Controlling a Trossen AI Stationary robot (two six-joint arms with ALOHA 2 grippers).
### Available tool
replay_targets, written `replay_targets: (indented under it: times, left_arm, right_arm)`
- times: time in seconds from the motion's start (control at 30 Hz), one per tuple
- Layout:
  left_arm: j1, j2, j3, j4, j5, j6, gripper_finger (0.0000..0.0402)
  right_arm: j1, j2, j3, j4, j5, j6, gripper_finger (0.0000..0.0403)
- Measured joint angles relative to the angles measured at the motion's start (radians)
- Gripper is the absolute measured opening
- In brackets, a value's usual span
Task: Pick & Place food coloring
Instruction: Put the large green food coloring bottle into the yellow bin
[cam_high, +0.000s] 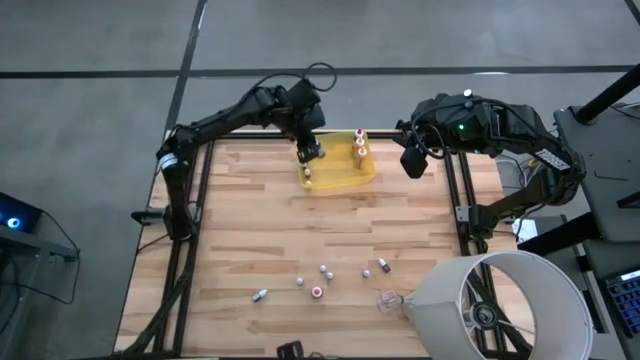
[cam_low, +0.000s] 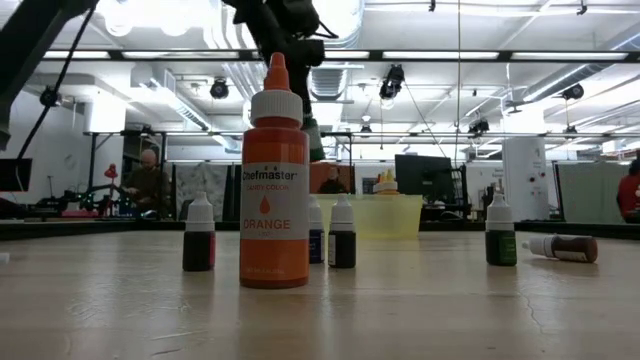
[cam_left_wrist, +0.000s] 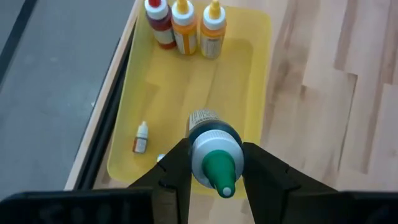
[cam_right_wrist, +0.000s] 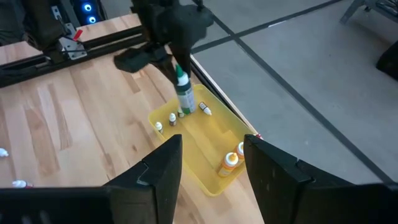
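Overhead and wrist views share the tray (cam_high: 345, 170).

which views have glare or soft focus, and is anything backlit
Low view: ceiling lights blow out to white and backlight the left end effector, while the tall orange bottle with a white collar stays sharp and the translucent yellow tray behind looks soft. Left wrist view: the green-capped bottle between the fingers is slightly blurred. High view: even light.

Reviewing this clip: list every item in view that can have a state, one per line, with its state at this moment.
Left gripper: shut on green-capped bottle, above tray.
Green-capped bottle: held, lifted, cap on.
Translucent yellow tray: flat on table, holds several bottles.
Three tall bottles: upright in tray.
Big orange bottle: upright on table.
Brown bottle: lying on its side.
Right gripper: open, empty.
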Motion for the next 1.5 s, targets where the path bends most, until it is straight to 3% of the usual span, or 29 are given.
replay_targets:
  times: [0.67,1.07,1.5]
  left_arm:
    - [0.074,0.333,0.336,-0.029,-0.001,0.038,0.0094]
    - [0.083,0.458,0.353,-0.045,-0.066,0.102,0.0094]
    - [0.099,0.476,0.352,-0.045,-0.094,0.126,0.0094]
  right_arm:
    - [0.0,0.0,0.0,0.0,0.001,0.022,0.0164]
    - [0.0,0.0,0.0,-0.001,0.003,0.054,0.0164]
    - [0.0,0.0,0.0,-0.001,0.003,0.053,0.0164]
